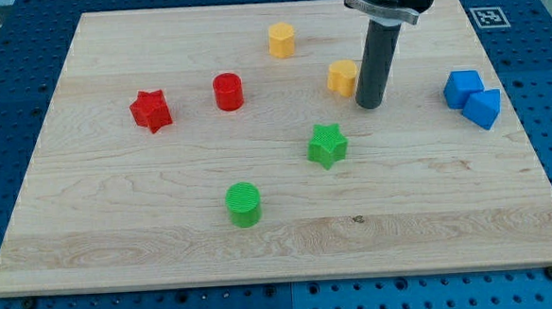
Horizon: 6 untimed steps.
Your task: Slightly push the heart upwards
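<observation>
my tip (370,103) rests on the tabletop (120,248) around the middle, just right of the yellow heart (343,77), nearly touching; there are no fingers, only a rod. the push seems not yet lined up: i judge the tip must move below the heart, then nudge it toward the top edge. no containers show.

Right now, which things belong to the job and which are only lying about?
Job: yellow heart block; my tip beside it, view's right.
Idle: yellow pentagon block, red star, red cylinder, green star, green cylinder, blue cube, second blue block.
</observation>
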Motion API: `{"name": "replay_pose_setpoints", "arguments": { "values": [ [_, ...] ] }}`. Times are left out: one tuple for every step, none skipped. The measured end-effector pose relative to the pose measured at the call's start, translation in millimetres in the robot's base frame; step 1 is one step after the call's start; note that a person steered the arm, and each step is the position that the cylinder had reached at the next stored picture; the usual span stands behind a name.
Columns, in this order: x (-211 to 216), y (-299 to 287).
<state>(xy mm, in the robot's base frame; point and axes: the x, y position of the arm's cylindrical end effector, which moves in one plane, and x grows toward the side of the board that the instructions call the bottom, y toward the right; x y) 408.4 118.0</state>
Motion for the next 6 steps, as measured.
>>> {"name": "replay_pose_setpoints", "arguments": {
  "values": [
    [0.1,-0.1],
    [1.1,-7.8],
    [1.9,-22.1],
    [1.9,-32.6],
    [1.8,-34.3],
    [-5.0,-34.2]
  ]
}}
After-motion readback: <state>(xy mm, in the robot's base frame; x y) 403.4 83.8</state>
